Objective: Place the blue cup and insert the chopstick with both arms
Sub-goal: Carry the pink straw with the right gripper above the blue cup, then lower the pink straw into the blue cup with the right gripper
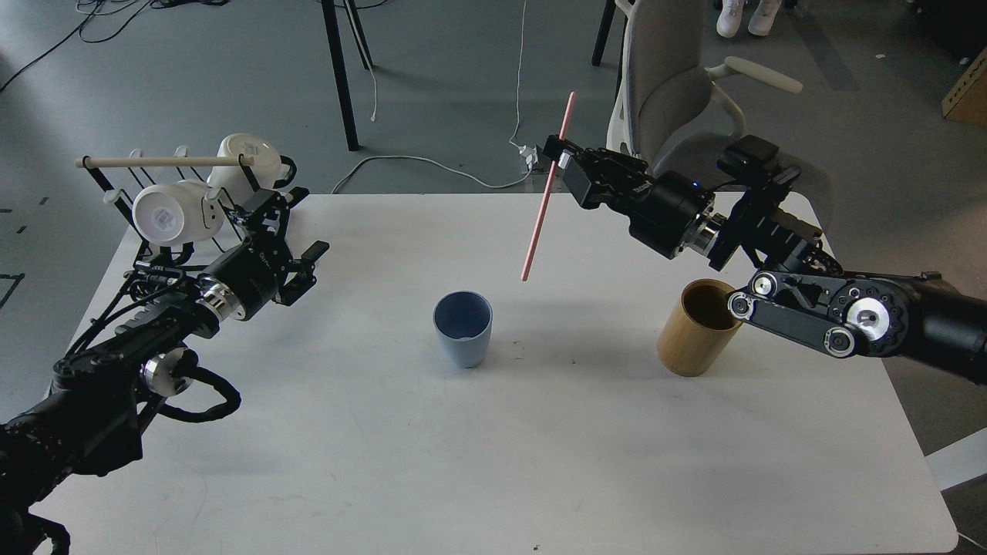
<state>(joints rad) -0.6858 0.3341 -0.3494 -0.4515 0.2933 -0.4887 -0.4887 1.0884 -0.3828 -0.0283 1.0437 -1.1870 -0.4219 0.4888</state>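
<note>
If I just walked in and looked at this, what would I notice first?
Probably the pink chopstick, held up in the air by the right gripper and hanging almost straight down over the middle of the white table. Just below its tip and a bit to the left stands the blue cup, upright and empty, with a tan bamboo holder farther right.

blue cup [463, 329]: matt plastic | holder [696, 330]: smooth bamboo | table [493, 447]: matt white, scuffed
</note>
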